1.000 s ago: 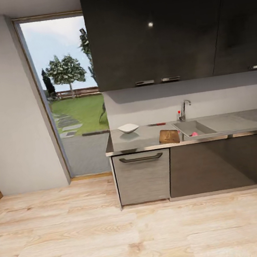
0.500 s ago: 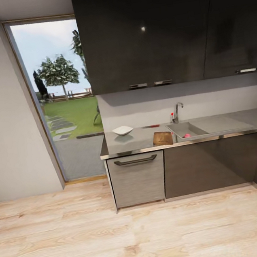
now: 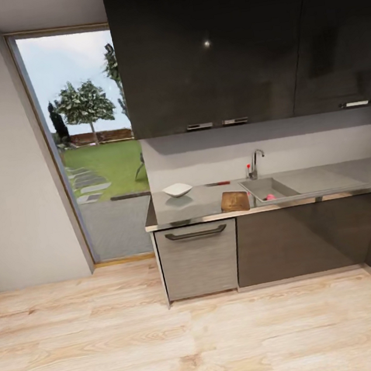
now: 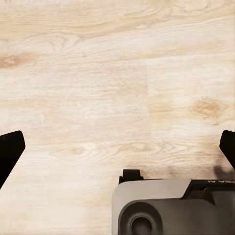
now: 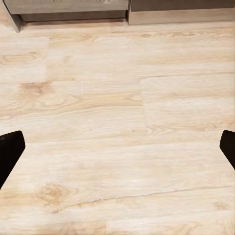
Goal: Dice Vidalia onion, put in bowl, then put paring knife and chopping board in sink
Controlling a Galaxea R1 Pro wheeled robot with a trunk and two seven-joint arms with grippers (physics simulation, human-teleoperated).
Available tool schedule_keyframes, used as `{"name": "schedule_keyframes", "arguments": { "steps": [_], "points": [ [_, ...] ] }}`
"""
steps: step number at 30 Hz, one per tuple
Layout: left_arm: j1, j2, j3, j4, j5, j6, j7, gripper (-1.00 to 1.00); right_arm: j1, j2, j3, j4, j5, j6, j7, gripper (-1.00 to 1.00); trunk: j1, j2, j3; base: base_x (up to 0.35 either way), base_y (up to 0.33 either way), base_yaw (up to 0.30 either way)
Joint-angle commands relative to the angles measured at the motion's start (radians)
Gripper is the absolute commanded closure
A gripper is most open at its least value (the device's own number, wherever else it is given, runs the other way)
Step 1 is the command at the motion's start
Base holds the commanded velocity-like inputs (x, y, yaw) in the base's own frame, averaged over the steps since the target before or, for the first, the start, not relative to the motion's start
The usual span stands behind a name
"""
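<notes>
The little pink Vidalia onion (image 3: 269,197) sits inside the sink (image 3: 268,187), down at the front edge of the grey basin. Nothing else can be seen in the basin. A bent shiny tap (image 3: 255,162) with a red knob stands at the back of the sink, at about 11 o'clock from the onion.

The brown chopping board (image 3: 235,201) lies flat on the countertop (image 3: 194,205), just beside the sink, at 9 o'clock from the onion. Nothing is on top of the board. The paring knife (image 3: 218,183) with its red handle lies near the back wall, at about 11 o'clock from the board. The white bowl (image 3: 177,189) sits on the countertop farther away, at 10 o'clock from the board. What is inside the bowl cannot be seen from here.

Dark shiny cabinets (image 3: 237,48) hang above. Under the countertop there is a grey drawer front (image 3: 199,259) with a dark handle. A tall glass door (image 3: 88,140) at 9 o'clock shows grass and trees outside. The pale wood floor (image 3: 173,346) is in front.

The left gripper (image 4: 117,147) points down at the floor, and its two black fingertips (image 4: 10,149) are spread wide apart, holding nothing. The right gripper (image 5: 117,147) is also spread wide over the floor, with nothing between its fingertips (image 5: 10,149).
</notes>
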Motion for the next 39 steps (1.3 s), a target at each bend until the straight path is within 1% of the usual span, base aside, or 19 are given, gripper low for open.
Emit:
{"name": "schedule_keyframes", "arguments": {
  "steps": [1, 39],
  "points": [
    [0.0, 0.0, 0.001, -0.001, 0.0, -0.002, 0.0, -1.0, 0.0, 0.0, 0.0, -0.001, 0.0, -0.002, -0.001, -1.0, -0.004, 0.006, 0.002, 0.0, 0.0, 0.0],
    [0.0, 0.0, 0.001, -0.001, 0.0, -0.002, 0.0, -1.0, 0.0, 0.0, 0.0, -0.001, 0.0, -0.003, -0.001, -1.0, -0.149, 0.272, 0.121, 0.0, 0.0, 0.0]
  ]
}}
